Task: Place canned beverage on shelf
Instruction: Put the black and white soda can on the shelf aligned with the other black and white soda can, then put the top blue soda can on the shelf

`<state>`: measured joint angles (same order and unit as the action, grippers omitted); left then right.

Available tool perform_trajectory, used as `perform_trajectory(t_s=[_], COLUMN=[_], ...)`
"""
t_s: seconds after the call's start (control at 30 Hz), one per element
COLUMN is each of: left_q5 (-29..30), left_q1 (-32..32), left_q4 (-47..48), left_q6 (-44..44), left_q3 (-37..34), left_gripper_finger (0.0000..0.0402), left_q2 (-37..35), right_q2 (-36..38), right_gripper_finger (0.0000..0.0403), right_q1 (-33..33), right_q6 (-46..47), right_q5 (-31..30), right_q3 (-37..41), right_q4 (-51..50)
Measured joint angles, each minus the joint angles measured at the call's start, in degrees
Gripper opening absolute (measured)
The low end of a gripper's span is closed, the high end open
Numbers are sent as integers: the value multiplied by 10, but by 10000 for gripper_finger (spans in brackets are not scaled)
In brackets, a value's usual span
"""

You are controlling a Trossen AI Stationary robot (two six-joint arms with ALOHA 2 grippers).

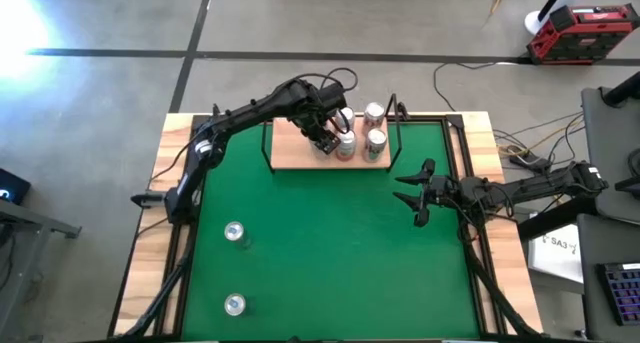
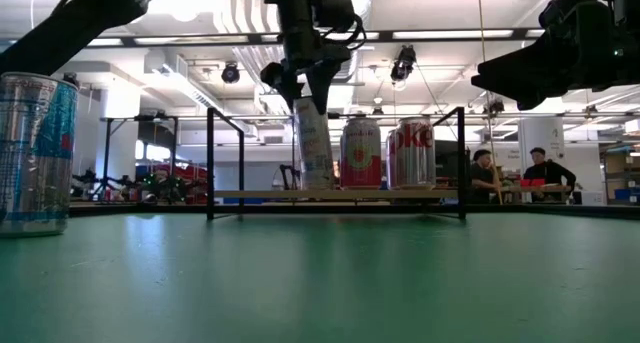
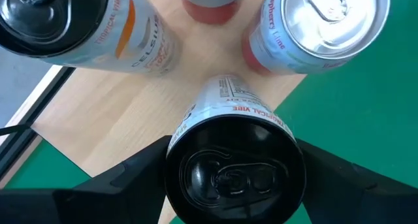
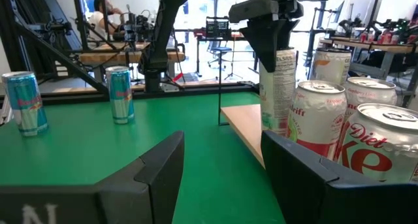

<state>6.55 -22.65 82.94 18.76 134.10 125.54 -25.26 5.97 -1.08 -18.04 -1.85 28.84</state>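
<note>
Left claw (image 1: pixel 326 133) grips slim can (image 2: pixel 314 143) – tilted over shelf (image 1: pixel 290 153).

Red toolbox (image 1: pixel 583 32) on the grey floor beyond the worktop; keyboard (image 1: pixel 621 291) at the right edge; two seated people (image 2: pixel 548 173) in the room behind.

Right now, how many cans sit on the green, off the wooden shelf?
2. Both on the left: one can mid-table, the other can nearer the low camera. None seems hidden.

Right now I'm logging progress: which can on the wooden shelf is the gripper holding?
The tall slim white can, gripped at its top by the left gripper; the shorter cans beside it on the light-wood shelf stand free.
</note>
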Motion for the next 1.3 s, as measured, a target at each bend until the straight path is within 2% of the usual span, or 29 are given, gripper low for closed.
perform_trajectory(t_s=[0.53, 0.77, 1.0, 1.3], left_q5=[23, 21, 5, 6], left_q1=[-1, 0, 10, 79], left_q4=[-14, -5, 49, 71], left_q6=[56, 79, 115, 260], left_q3=[8, 9, 9, -10], left_gripper_finger=[346, 356, 357, 357], left_q2=[-2, -12, -42, -97], right_q2=[0, 0, 0, 0], right_gripper_finger=[194, 194, 194, 194], right_q1=[0, 0, 0, 0], right_q6=[0, 0, 0, 0], right_q5=[0, 0, 0, 0], right_q3=[0, 0, 0, 0], right_q4=[0, 0, 0, -1])
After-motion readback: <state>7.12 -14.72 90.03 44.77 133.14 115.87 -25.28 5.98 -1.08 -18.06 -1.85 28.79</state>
